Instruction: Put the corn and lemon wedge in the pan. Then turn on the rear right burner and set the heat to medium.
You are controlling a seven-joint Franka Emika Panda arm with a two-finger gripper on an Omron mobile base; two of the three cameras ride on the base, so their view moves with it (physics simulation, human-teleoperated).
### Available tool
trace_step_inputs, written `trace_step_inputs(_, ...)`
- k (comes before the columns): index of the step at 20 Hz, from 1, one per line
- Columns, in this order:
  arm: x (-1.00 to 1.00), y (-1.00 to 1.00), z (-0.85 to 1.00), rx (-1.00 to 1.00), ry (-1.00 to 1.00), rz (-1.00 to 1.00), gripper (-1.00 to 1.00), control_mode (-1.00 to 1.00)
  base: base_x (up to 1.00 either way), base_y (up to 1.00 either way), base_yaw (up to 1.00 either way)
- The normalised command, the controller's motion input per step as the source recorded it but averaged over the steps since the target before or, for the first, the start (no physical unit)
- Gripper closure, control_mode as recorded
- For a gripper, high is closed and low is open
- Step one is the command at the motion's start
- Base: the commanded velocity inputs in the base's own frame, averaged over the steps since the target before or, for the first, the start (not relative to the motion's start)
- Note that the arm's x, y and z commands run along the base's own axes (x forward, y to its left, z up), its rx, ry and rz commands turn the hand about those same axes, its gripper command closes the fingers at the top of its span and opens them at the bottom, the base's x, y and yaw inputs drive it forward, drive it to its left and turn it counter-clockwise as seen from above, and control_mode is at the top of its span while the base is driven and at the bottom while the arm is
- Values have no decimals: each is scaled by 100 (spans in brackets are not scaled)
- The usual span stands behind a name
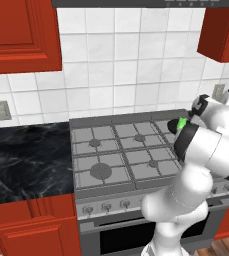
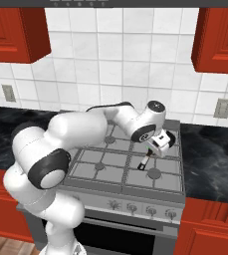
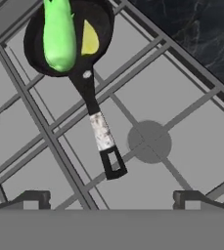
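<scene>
Seen from the hand: corn (image 3: 59, 34) lying in the left half of the pan (image 3: 101, 29), lemon wedge (image 3: 89, 39) just right of it, also in the pan. Pan handle (image 3: 101, 131) running down over the stove grate (image 3: 191, 107), burner cap (image 3: 149, 142) to its right. Claw (image 3: 111, 199) spread wide, holding nothing, above the stove.

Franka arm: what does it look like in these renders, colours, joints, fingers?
The arm has glossy white rounded links with dark grey to black bands at the joints, plus a round grey cap on the wrist. The gripper has two small dark squared finger tips. No cables are visible.
</scene>
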Motion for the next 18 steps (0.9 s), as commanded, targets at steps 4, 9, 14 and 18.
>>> trace_step_inputs(4, -38, 0, 7, -2, -4, 0, -100, -100, 0, 0, 0)
trace_step_inputs(9, -42, 0, 5, -1, -6, 0, -100, -100, 0, 0, 0)
trace_step_inputs(14, -40, -1, 3, 0, -7, 0, -100, -100, 0, 0, 0)
trace_step_inputs(18, -38, -10, 2, 0, -10, 0, -100, -100, 0, 0, 0)
